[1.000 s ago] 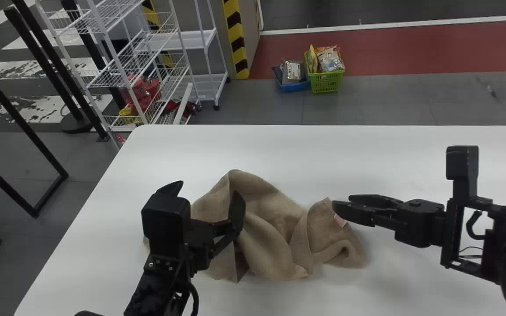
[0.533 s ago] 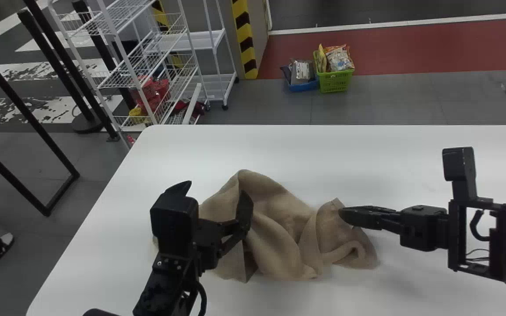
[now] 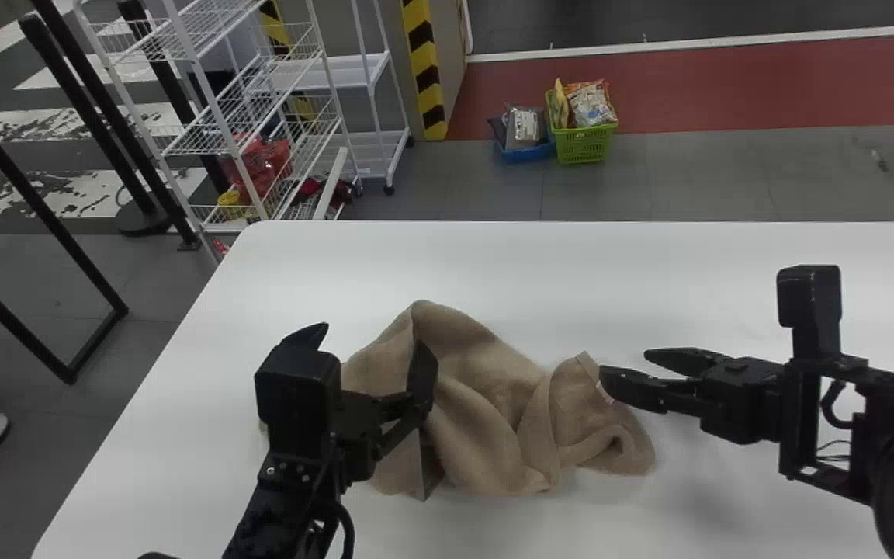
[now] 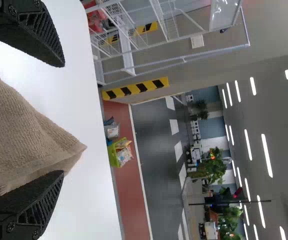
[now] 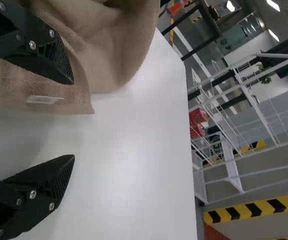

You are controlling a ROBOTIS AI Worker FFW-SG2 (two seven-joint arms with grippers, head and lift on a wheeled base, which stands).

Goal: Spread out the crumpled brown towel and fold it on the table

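head view: the right gripper had its jaws together half a second ago; they now stand apart. the whole scene has slid slightly left in the picture.
brown towel: crumpled on the table, its heap and folds shaped as they were.
left gripper: at the towel's left part, about where it was, jaws apart; whether it touches the cloth i cannot tell.
left wrist view: a pointed bit of towel lies between the spread jaws, near one fingertip.
right wrist view: one finger is over the towel, the other over white tabletop; a pale tag sits by the towel's edge.
far edge: runs straight across, well beyond the towel, with a broad strip of tabletop between.
left edge: slants down past the left gripper, with a narrower strip between.
right side: open tabletop spreads past the towel, under and beyond the right gripper.
beyond the table: a white wire rack and a green basket on the floor.
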